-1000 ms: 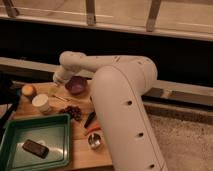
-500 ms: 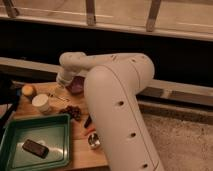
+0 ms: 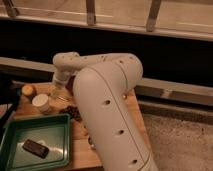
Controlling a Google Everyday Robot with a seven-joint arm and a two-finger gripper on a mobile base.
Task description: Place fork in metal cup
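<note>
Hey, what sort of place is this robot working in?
Likely an indoor test kitchen or lab: a wooden table with a green tray and white cup, against a dark wall. The gripper hangs low over the table's back left.

Light wooden surface (image 3: pixel 79 150) fills the lower left of the view, and the robot's white arm hides its middle. Front left on it is a green rectangular plastic tray (image 3: pixel 50 135) with a dark flat block (image 3: pixel 36 148) inside. Behind the tray stands a small white round cup (image 3: pixel 41 102). A round orange item (image 3: pixel 28 90) sits at the far-left corner. A dark purple item (image 3: pixel 74 112), partly hidden, lies just beside the tray's far right corner. The gripper (image 3: pixel 57 91) hangs low over the surface, just right of the white cup.
</note>
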